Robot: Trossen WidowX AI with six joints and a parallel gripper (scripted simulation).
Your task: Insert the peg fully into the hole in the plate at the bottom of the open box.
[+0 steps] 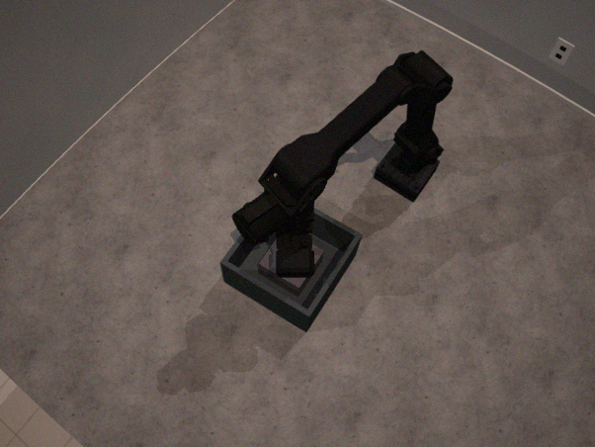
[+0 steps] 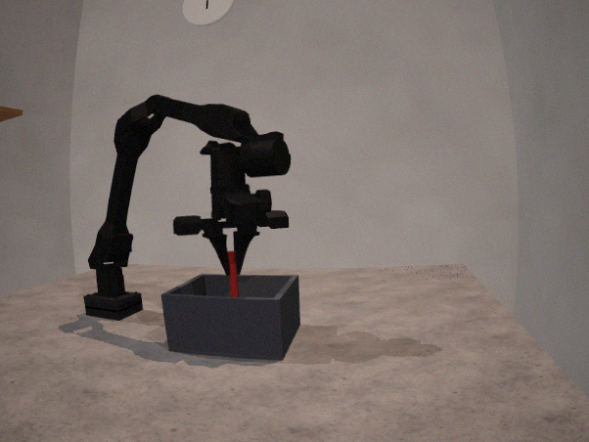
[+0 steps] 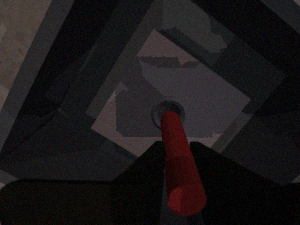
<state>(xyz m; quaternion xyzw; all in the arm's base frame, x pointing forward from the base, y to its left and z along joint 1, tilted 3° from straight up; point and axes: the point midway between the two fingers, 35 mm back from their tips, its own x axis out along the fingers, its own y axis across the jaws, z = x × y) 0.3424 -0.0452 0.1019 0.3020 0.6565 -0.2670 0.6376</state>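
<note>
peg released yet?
No: in the exterior view the claw is shut on the red peg, whose lower part hangs inside the open box.

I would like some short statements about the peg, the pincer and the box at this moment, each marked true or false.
1. The pincer is shut on the red peg. True.
2. The peg lies flat on the table beside the box. False: it hangs about upright, its lower end down inside the open box.
3. In the wrist view, the peg's tip sits at the round hole in the plate. True.
4. The box is lying on its side. False: it stands upright with its opening upward.
5. The pincer's fingers reach the box floor. False: they are about level with the rim.
</note>
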